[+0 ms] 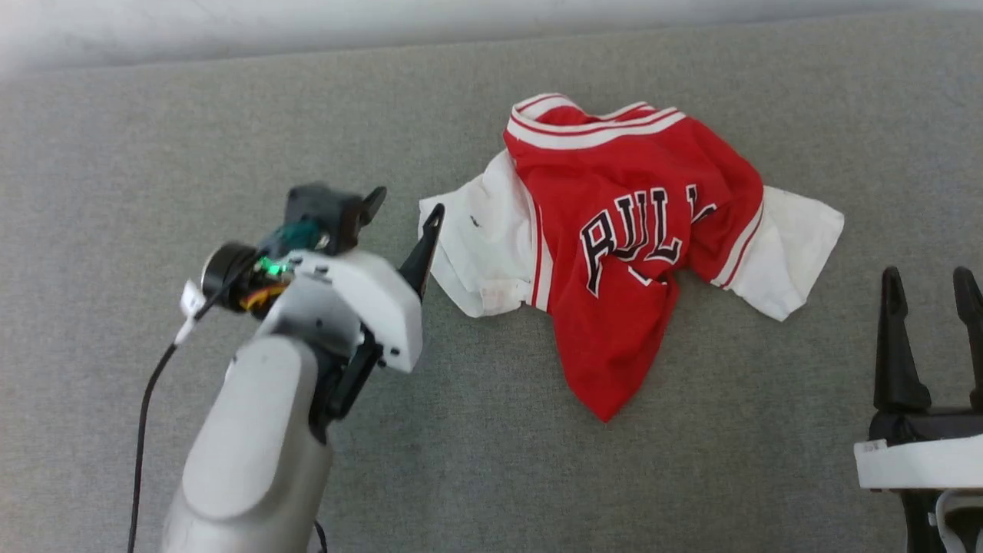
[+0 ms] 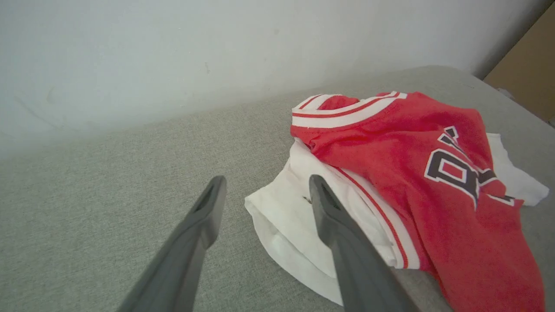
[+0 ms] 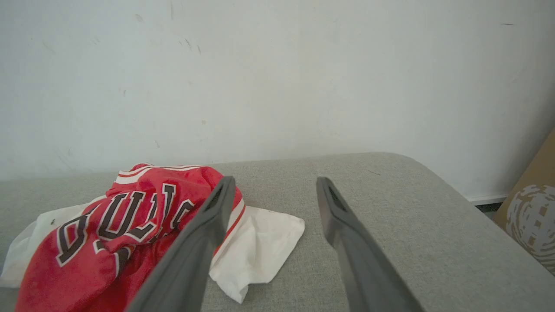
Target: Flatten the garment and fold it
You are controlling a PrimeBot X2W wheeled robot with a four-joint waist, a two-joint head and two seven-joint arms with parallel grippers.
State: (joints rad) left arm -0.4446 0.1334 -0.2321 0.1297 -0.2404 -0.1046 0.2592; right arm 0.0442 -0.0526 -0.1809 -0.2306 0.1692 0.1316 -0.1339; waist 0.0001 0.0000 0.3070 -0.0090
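On grey fabric surface (image 1: 153, 138): crumpled red jersey T-shirt with white sleeves (image 1: 630, 230) is laid.
Left gripper (image 1: 407, 203): jaws held spread, just beside the T-shirt's edge.
Right gripper (image 1: 927, 275): jaws held spread, apart from the T-shirt.

Three cameras, one garment (image 1: 630, 253) shared by all.
Head view: high up, looking steeply down on the grey tabletop (image 1: 115, 153). Left wrist view: low, close in, facing along the left fingers (image 2: 195, 247) toward the wall (image 2: 130, 52); garment just beyond and right of them. Right wrist view: low, farther back; garment left of the right fingers (image 3: 190, 260), same wall beyond.
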